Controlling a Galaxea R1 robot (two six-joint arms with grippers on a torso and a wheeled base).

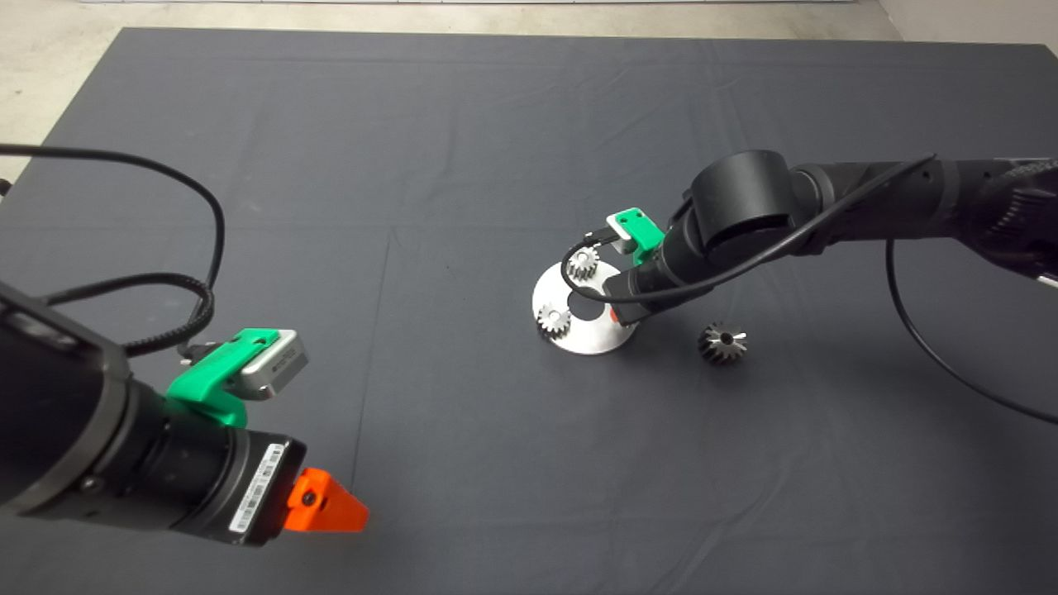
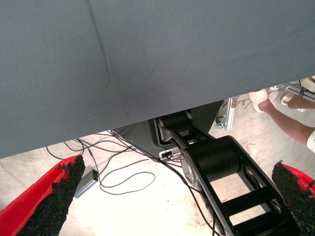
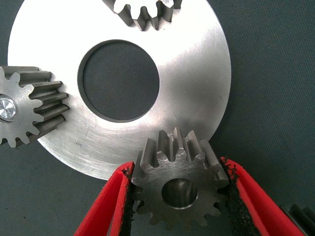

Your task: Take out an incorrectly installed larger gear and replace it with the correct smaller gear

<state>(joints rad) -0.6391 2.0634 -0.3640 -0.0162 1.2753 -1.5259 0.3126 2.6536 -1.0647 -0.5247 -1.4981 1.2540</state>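
My right gripper (image 3: 178, 167) is shut on the smaller gear (image 3: 179, 191), a dark-grey spur gear with a centre hole, and holds it at the rim of the round steel plate (image 3: 197, 73). In the head view the right gripper (image 1: 614, 315) sits under its wrist at the plate's (image 1: 588, 337) right edge, and the held gear is hidden. The larger gear (image 1: 722, 343), cone-like with slanted teeth, lies on the mat to the right of the plate; a bit of it shows in the right wrist view (image 3: 302, 216). My left gripper (image 1: 351, 512) is open and empty at the lower left.
Two brighter small gears stand on the plate, one at its far edge (image 1: 583, 263) and one at its left edge (image 1: 554, 321); both show in the right wrist view (image 3: 145, 12) (image 3: 24, 113). The left wrist view shows the mat's edge, floor cables and a person's leg (image 2: 290, 125).
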